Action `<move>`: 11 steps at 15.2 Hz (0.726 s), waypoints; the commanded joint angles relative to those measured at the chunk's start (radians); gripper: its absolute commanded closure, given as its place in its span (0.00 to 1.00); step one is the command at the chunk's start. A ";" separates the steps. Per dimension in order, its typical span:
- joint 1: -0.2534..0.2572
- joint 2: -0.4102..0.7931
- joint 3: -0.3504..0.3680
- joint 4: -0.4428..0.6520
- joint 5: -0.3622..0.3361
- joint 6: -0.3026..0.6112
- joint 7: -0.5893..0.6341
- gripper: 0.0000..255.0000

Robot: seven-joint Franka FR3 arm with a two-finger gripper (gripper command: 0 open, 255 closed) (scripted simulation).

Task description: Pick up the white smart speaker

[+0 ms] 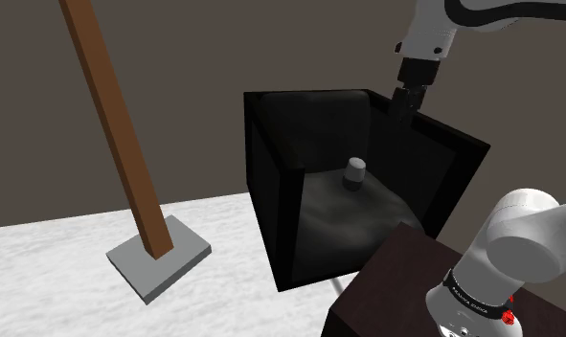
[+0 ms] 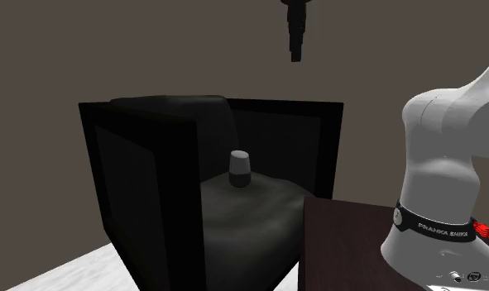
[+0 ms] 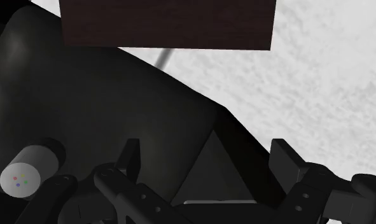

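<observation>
1. Shoulder view is showing a black armchair (image 1: 271, 191) standing on a pale floor (image 1: 60, 278), with a dark grey seat cushion (image 1: 367, 218) lying between its sides.
2. The smart speaker (image 1: 353, 173), a small upright cylinder with a pale top and a darker lower part, is sitting on that seat cushion, toward the back of the seat and near its middle.
3. The gripper (image 1: 402, 107) is hanging above the armchair's top edge at the shoulder view's right, higher than the smart speaker and well apart from it.
4. In the second exterior view the gripper (image 2: 296, 54) is pointing straight down, high over the armchair (image 2: 143, 174) and the smart speaker (image 2: 240, 168).
5. In the wrist view the 2 black fingers (image 3: 130, 153) are standing wide apart and gripping nothing. The smart speaker (image 3: 26, 173) is lying outside the gap between them, beside 1 finger and not touching it.
6. The white arm (image 1: 520, 239) is rising from the dark brown stand (image 1: 396, 278), which is sitting just beside the armchair.
7. At the shoulder view's left, a brown post (image 1: 113, 124) is rising from a grey square base plate (image 1: 170, 263), well apart from the armchair.
</observation>
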 commanded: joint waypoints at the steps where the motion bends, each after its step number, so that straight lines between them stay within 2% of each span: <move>1: 0.000 0.000 0.000 0.000 0.000 0.000 0.000 0.00; 11: -0.041 0.152 -0.126 -0.116 -0.100 0.298 -0.168 0.00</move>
